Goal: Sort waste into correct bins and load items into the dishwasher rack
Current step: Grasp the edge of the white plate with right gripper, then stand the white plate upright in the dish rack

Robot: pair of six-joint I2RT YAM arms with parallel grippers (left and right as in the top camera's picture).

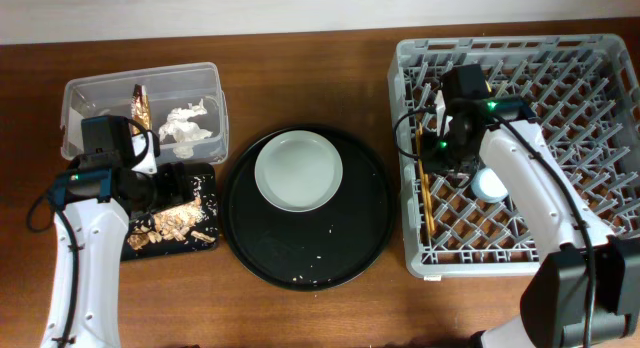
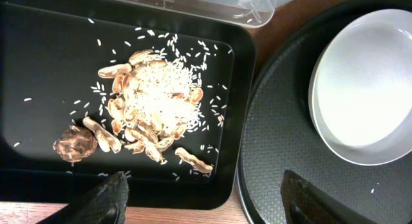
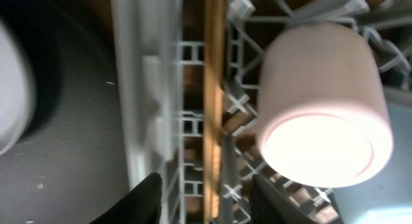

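- The pale grey-green round plate [image 1: 298, 170] is lying flat on the large round black tray [image 1: 360, 238], in the middle of the wooden worktop [image 1: 300, 78], between the two arms.
- It is sitting to the right of the left pincer [image 2: 205, 182] and to the left of the right pincer [image 3: 206, 185]. Being round, it is offering no long axis to line up with.
- The two pincers are looking about equally near the plate. The right one is hanging over the large square grey plastic dishwasher rack [image 1: 520, 256], so that arm is probably the better placed to carry it in.
- The left pincer's fingers are standing apart over the shallow black rectangular tray [image 2: 45, 69] and gripping nothing.
- The right pincer's fingers are also standing apart, with nothing between them.
- The black tray is holding brown crumbly food scraps [image 2: 151, 111] with scattered rice.
- The clear rectangular plastic tub [image 1: 75, 118] is holding crumpled white tissue [image 1: 185, 123] and a narrow gold-brown foil wrapper [image 1: 141, 106].
- The rack is holding thin wooden chopsticks [image 3: 212, 89] along its left side and a small cup [image 1: 490, 184].
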